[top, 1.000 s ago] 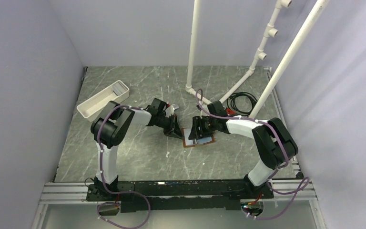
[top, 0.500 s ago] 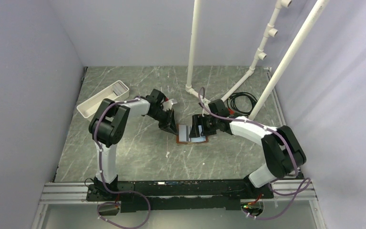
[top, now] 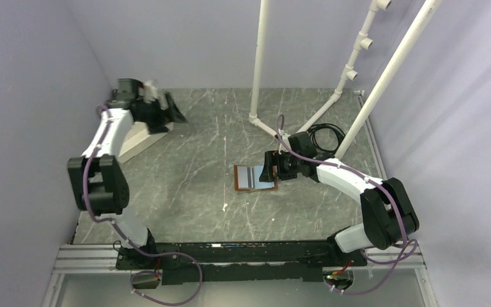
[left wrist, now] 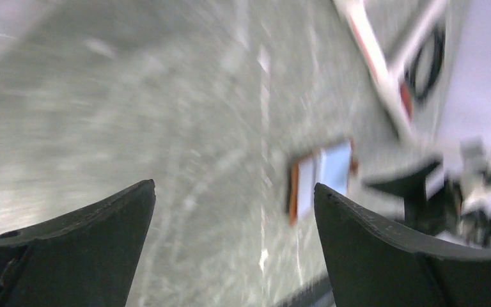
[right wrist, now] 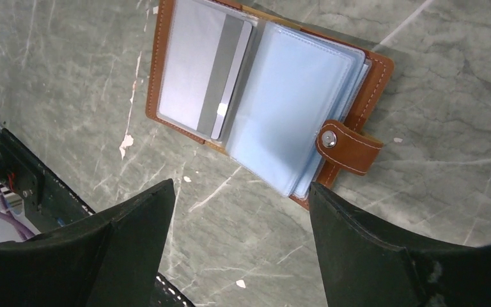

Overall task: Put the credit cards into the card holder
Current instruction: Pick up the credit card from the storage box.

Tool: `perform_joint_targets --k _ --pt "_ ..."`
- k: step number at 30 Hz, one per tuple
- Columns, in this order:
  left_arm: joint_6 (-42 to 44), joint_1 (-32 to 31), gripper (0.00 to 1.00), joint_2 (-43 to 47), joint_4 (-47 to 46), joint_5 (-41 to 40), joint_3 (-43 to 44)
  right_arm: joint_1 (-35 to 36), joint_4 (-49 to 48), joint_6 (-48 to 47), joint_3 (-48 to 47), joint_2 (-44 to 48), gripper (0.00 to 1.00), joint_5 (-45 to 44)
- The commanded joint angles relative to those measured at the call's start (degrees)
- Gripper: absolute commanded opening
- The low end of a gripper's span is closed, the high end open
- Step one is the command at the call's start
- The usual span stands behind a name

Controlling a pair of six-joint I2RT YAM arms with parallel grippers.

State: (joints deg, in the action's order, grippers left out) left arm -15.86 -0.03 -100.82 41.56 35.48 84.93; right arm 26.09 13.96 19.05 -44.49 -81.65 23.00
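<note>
Starting nearest the arm bases, the holder (top: 254, 178) lies open and flat on the grey marbled counter (top: 185, 192), about midway across and nearer the right arm. In the right wrist view its brown leather edge frames two pages. The left page carries a grey card (right wrist: 188, 77) with a darker stripe down one side, though I cannot tell whether it is tucked under the clear sleeve or only resting on it. The right page is a stack of pale blue sleeves. The strap tab (right wrist: 346, 147), with its metal snap, folds back in over the right edge onto the sleeves. The right fingers (top: 270, 173) hang just beside that right edge, spread wide with nothing between them; from the wrist they frame the holder on either side. Farther back on the right, a coiled black cable (top: 325, 133) lies near the foot of the white pipes (top: 259, 57). At the far left, a white tray (top: 142, 135) sits slantwise, partly hidden by the left arm. The left fingers (top: 169, 114) are raised over its far end, well apart from the holder. The left wrist view is blurred, but it shows those fingers wide and empty.
</note>
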Motion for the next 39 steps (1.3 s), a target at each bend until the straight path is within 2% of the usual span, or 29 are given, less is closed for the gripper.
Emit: perform_joint_targets --k 1,4,10,14,19,28,39 --pt "-16.9 8.7 0.99 5.6 -12.8 -16.8 -2.6 -0.1 -2.6 -0.4 0.0 0.5 0.79 2.1" --pt "-22.8 9.8 0.99 3.1 -20.5 -21.9 -2.4 -0.2 -2.5 -0.6 -0.3 0.2 0.79 2.2" --pt "-30.8 10.2 0.98 -7.0 -22.8 -28.5 3.5 -0.5 -2.0 -0.7 0.3 1.1 0.79 2.2" --pt "-32.9 10.3 0.99 -11.5 -25.6 -27.4 4.8 -0.9 -1.9 -0.7 1.0 2.0 0.79 2.0" --pt "-31.5 10.3 0.97 -16.6 -25.5 -26.9 8.1 -1.2 -2.2 -0.7 1.1 1.8 0.79 2.4" --pt "-33.0 10.5 0.95 -20.2 -28.5 -20.8 8.8 -2.0 -2.5 -0.8 1.0 1.3 0.79 2.5" --pt "-33.9 11.2 0.77 -18.2 -32.9 -18.3 5.7 -2.2 -3.0 -0.4 1.3 1.1 0.79 3.2"
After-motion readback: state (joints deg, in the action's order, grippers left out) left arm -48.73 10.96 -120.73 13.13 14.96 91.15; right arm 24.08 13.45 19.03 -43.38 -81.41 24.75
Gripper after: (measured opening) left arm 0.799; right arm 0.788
